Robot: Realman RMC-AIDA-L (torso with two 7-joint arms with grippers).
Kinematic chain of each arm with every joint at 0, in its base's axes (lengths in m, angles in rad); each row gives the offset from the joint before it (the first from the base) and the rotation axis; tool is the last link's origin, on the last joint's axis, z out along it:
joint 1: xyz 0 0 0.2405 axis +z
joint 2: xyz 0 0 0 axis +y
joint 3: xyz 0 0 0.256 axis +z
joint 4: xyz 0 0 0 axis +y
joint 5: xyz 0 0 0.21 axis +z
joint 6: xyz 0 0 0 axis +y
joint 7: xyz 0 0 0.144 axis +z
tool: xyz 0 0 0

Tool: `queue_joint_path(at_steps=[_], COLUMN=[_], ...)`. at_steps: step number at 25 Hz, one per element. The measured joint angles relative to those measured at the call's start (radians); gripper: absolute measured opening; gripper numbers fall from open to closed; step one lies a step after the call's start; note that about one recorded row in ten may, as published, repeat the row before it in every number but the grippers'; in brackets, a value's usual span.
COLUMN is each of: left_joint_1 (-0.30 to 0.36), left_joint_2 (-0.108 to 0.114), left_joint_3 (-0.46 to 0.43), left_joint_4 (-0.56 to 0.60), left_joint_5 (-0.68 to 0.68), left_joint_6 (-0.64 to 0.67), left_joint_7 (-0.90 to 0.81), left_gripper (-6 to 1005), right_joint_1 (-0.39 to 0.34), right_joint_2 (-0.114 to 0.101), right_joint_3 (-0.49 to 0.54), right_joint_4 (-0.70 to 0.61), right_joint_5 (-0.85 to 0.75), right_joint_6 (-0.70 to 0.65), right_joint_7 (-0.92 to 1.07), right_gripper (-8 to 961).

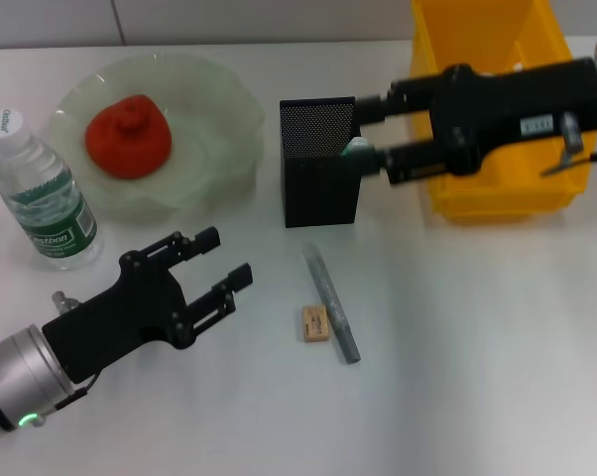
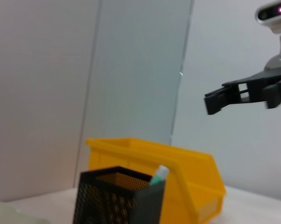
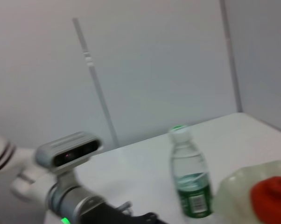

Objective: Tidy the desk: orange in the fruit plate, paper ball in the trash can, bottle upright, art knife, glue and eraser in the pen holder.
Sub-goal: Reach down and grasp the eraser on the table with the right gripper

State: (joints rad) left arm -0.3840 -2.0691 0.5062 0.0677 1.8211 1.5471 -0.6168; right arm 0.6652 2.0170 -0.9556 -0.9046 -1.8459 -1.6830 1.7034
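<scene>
The orange point(image 1: 128, 136) lies in the pale-green fruit plate point(image 1: 214, 119) at the far left. In front of the plate, the bottle point(image 1: 41, 193) stands upright. My right gripper point(image 1: 366, 127) hangs open above the black mesh pen holder point(image 1: 318, 188); it holds nothing. A glue stick point(image 2: 159, 174) leans inside the holder, its pale cap above the rim. The grey art knife point(image 1: 331, 302) and the tan eraser point(image 1: 315, 323) lie on the table in front of the holder. My left gripper point(image 1: 224, 266) is open, low, left of the eraser. The paper ball is out of view.
The yellow trash can point(image 1: 497, 188) stands right of the pen holder, under my right arm. The table is white, and a pale wall runs behind it.
</scene>
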Motion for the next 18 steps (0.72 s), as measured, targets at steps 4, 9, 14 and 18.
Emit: queue_joint_path(at_steps=[4, 9, 14, 18], left_joint_1=[0.008, 0.023, 0.032, 0.035], left_joint_2=[0.004, 0.005, 0.007, 0.008], left_joint_3=[0.064, 0.14, 0.147, 0.148], left_joint_4=[0.056, 0.133, 0.179, 0.214], left_joint_5=[0.0, 0.004, 0.061, 0.112], left_joint_6=[-0.004, -0.005, -0.002, 0.001], left_joint_7=[-0.053, -0.132, -0.133, -0.133], left_gripper=[587, 701, 772, 791], right_joint_1=[-0.015, 0.018, 0.107, 0.175], right_joint_2=[0.005, -0.002, 0.024, 0.051], right_joint_3=[-0.006, -0.052, -0.059, -0.067], right_joint_4=[0.051, 0.112, 0.144, 0.17], right_joint_5=[-0.006, -0.058, -0.218, -0.337], right_joint_6=[-0.045, -0.049, -0.037, 0.003], right_joint_7=[-0.08, -0.124, -0.117, -0.106], right_gripper=[709, 709, 709, 708])
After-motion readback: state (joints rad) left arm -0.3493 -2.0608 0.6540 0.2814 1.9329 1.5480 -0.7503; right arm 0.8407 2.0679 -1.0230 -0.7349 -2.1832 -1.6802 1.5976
